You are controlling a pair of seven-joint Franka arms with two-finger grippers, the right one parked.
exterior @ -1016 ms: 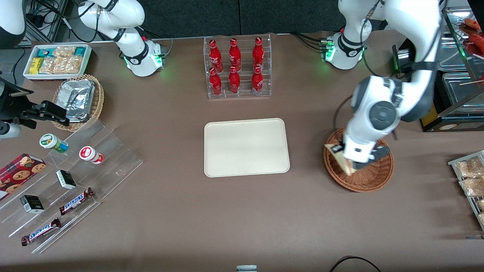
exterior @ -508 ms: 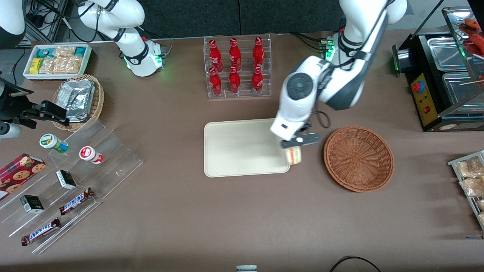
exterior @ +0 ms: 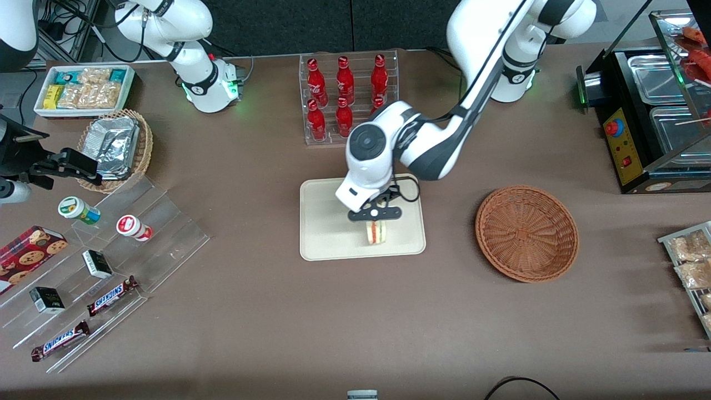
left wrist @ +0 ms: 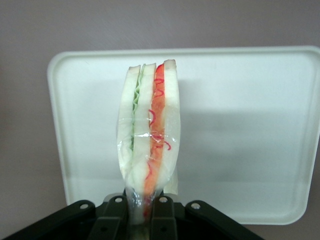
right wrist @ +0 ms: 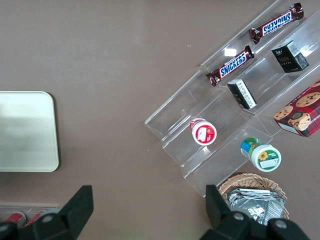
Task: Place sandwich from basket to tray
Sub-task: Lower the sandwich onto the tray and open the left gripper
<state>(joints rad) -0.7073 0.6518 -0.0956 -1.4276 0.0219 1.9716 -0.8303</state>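
Observation:
My left gripper (exterior: 374,218) hangs over the cream tray (exterior: 328,222) and is shut on the sandwich (exterior: 376,232), a plastic-wrapped wedge of pale bread with red and green filling. In the left wrist view the sandwich (left wrist: 148,135) stands out from between the fingers (left wrist: 164,217) with the tray (left wrist: 250,125) below it. Whether the sandwich touches the tray I cannot tell. The reddish-brown wicker basket (exterior: 526,233) lies empty on the table, toward the working arm's end from the tray. The tray's edge also shows in the right wrist view (right wrist: 27,131).
A clear rack of red bottles (exterior: 347,100) stands farther from the front camera than the tray. A tan basket with foil packs (exterior: 115,147), a white snack bin (exterior: 84,89) and a clear stepped stand with snacks (exterior: 89,272) lie toward the parked arm's end. A metal warmer (exterior: 658,116) stands toward the working arm's end.
My gripper held the sandwich above the basket and carried it sideways, past the tray's edge, to above the tray. The basket is left empty.

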